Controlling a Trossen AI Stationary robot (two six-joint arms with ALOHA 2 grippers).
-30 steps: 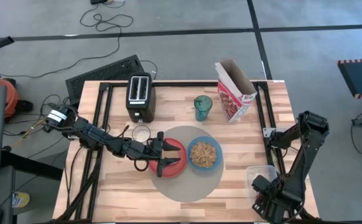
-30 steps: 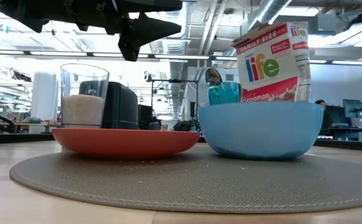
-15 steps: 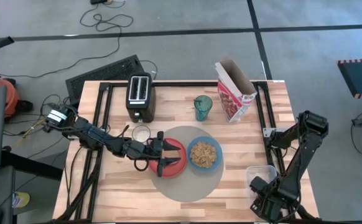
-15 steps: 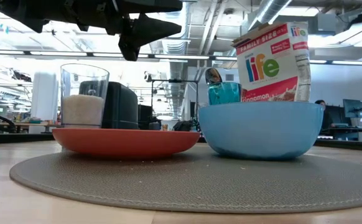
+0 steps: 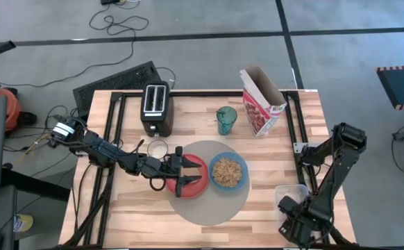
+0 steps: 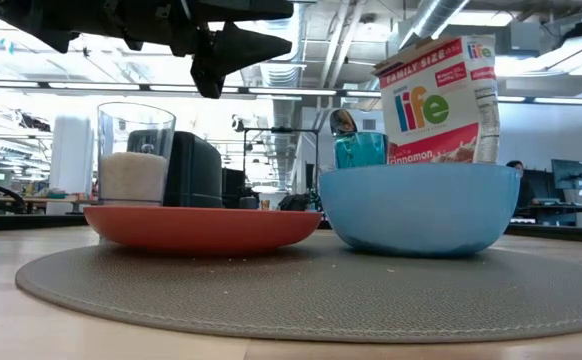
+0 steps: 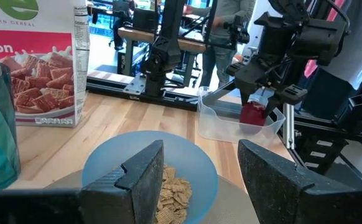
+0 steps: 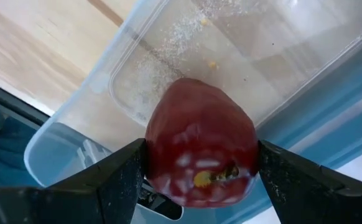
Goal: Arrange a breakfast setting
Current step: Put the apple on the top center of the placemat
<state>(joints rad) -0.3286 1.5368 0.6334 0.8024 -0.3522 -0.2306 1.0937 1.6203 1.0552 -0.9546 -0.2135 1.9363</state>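
Note:
A round grey-beige mat point(image 5: 209, 208) lies at the table's middle with a red-orange plate point(image 5: 200, 169) and a blue bowl point(image 5: 228, 172) of cereal on it. My left gripper point(image 5: 182, 176) hovers open and empty above the plate. A small clear glass point(image 5: 158, 148) stands left of the mat. A teal tumbler point(image 5: 226, 119) stands behind it, with a spoon point(image 6: 343, 122) sticking out. My right gripper point(image 5: 292, 226) is at the near right, shut on a small red fruit point(image 8: 201, 143). No toast slice shows. My right gripper pinches the red fruit between its two fingers, one on each opposite side point(image 8: 157, 155). The fingers point down from above. The fruit is being lowered into the clear plastic container point(image 8: 168, 62), as the left wrist view also shows point(image 7: 252, 115).
A black toaster point(image 5: 157, 107) stands at the far left of the table and an open red-and-white cereal box point(image 5: 261, 103) at the far right. The clear plastic container point(image 5: 290, 196) sits near the table's right edge. Bare wood lies near the mat's front.

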